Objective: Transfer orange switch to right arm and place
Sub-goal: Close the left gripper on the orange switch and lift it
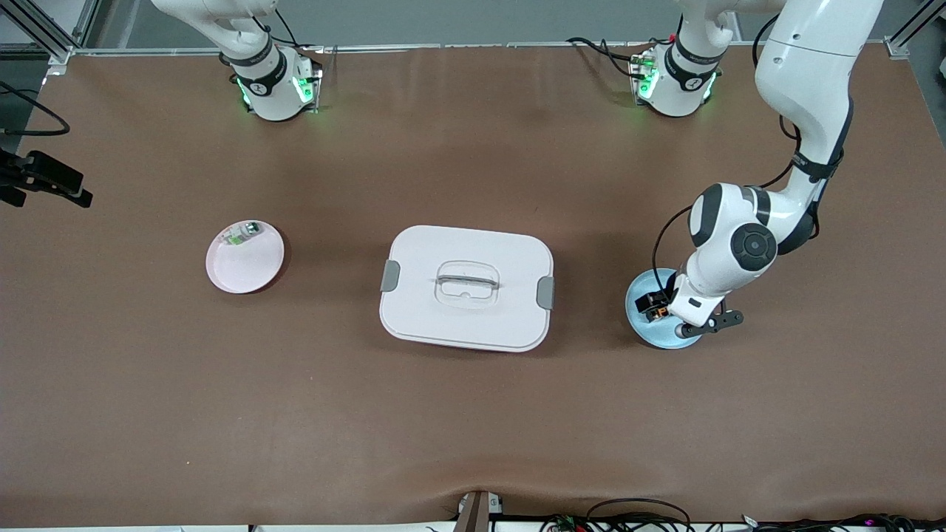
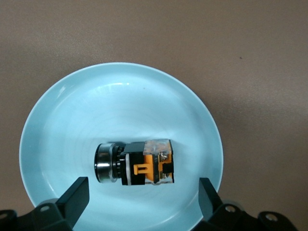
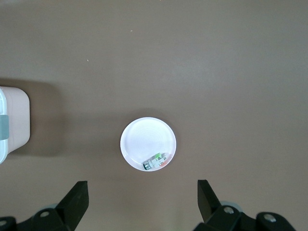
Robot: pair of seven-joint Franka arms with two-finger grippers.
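The orange switch (image 1: 654,305), a small black block with an orange face and a silver-ringed end, lies on its side in a light blue plate (image 1: 656,337) near the left arm's end of the table. My left gripper (image 1: 667,312) hangs low over this plate. In the left wrist view the switch (image 2: 144,163) lies on the blue plate (image 2: 120,110), and the left gripper (image 2: 143,188) is open with one finger (image 2: 77,192) off each end of the switch, not touching it. My right gripper (image 3: 142,190) is open and empty, high over the table; it is at the left edge of the front view.
A white lidded box (image 1: 465,288) with grey clips stands mid-table; its corner shows in the right wrist view (image 3: 12,120). A pale pink plate (image 1: 247,266) toward the right arm's end holds a small green-and-white part (image 1: 242,233), also seen from the right wrist (image 3: 155,161). My black right gripper hangs high at that table edge.
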